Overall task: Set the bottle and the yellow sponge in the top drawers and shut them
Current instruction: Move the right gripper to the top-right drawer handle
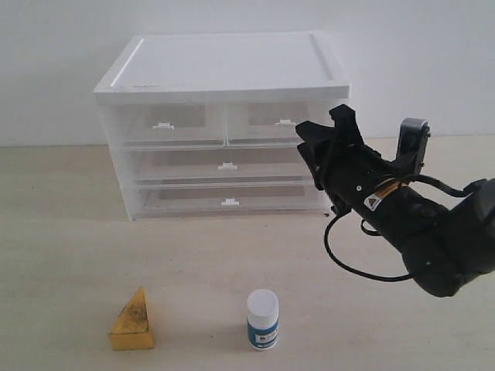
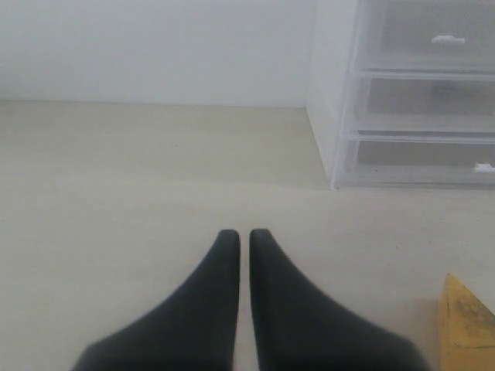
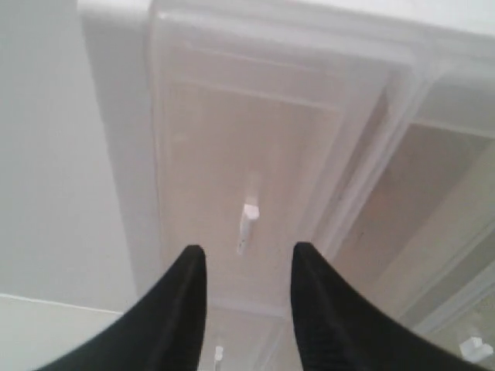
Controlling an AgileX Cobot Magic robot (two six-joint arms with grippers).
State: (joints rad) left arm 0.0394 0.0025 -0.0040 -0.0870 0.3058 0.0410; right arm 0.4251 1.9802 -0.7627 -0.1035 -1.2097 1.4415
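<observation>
The bottle (image 1: pixel 262 318), white with a blue-teal label, stands upright on the table near the front. To its left sits the yellow sponge (image 1: pixel 133 319), a wedge that also shows at the edge of the left wrist view (image 2: pixel 464 325). Both top drawers, the left one (image 1: pixel 166 124) and the right one (image 1: pixel 271 121), look shut. My right gripper (image 1: pixel 322 124) hovers open just in front of the right top drawer, whose white clip handle (image 3: pixel 249 210) lies a little ahead of the gripper (image 3: pixel 247 251). My left gripper (image 2: pixel 244 236) is shut on nothing, well above bare table left of the sponge.
The white-topped cabinet (image 1: pixel 224 58) stands at the back of the table against a white wall. Below the top drawers are two full-width drawers (image 1: pixel 226 166), both shut. The right arm and its cable (image 1: pixel 363 270) hang over the table to the right of the bottle.
</observation>
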